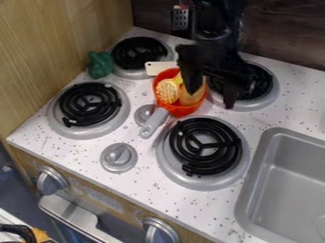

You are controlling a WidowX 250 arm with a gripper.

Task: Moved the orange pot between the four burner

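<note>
The gripper point(211, 96) hangs at the upper middle, fingers apart and pointing down. One finger is over the right part of the orange pot point(182, 111); the other is to the right, outside its rim. The pot stands upright in the middle of the white stove top, among the four burners: back left point(138, 53), front left point(90, 107), front right point(205, 146) and back right point(257, 85). Its grey handle points to the lower left, beside a small knob. Inside lie a yellow piece and an orange-brown piece, partly covered by the gripper.
A green toy point(100, 64) stands by the left wooden wall, near the back left burner. A pale flat piece point(160, 68) is just behind the pot. A knob point(119, 157) sits near the front edge, and the grey sink point(289, 180) is at the lower right.
</note>
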